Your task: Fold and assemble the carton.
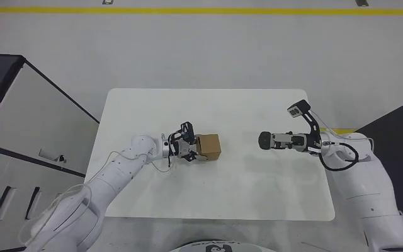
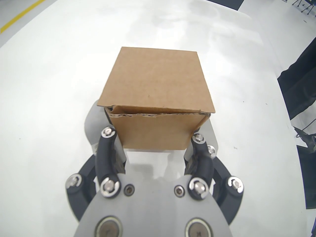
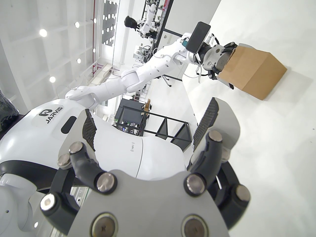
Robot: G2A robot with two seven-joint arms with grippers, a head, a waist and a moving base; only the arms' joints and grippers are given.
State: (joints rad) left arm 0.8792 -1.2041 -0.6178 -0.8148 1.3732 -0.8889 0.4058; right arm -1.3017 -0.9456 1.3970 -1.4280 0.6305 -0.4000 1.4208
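Carton [image 1: 208, 147]: brown box resting on the table [image 1: 252, 113], left of centre, with its top panel closed down.
Left gripper [image 2: 151, 122]: fingers [image 2: 91, 124] pinch the carton's near end, one against each side wall.
Right gripper [image 3: 148, 124]: fingers spread with nothing between them, held above the table and well apart from the carton.
Key relation: the carton lies between the two grippers. Its held end faces the left arm and its free end faces the right gripper.
Nearer arm: left, in contact.
Seam at held end: the top panel overhangs the end flap and a corrugated edge shows, so it is judged not fully seated.
Next move, judged: the left gripper must open and back away from the carton while the right stays still.
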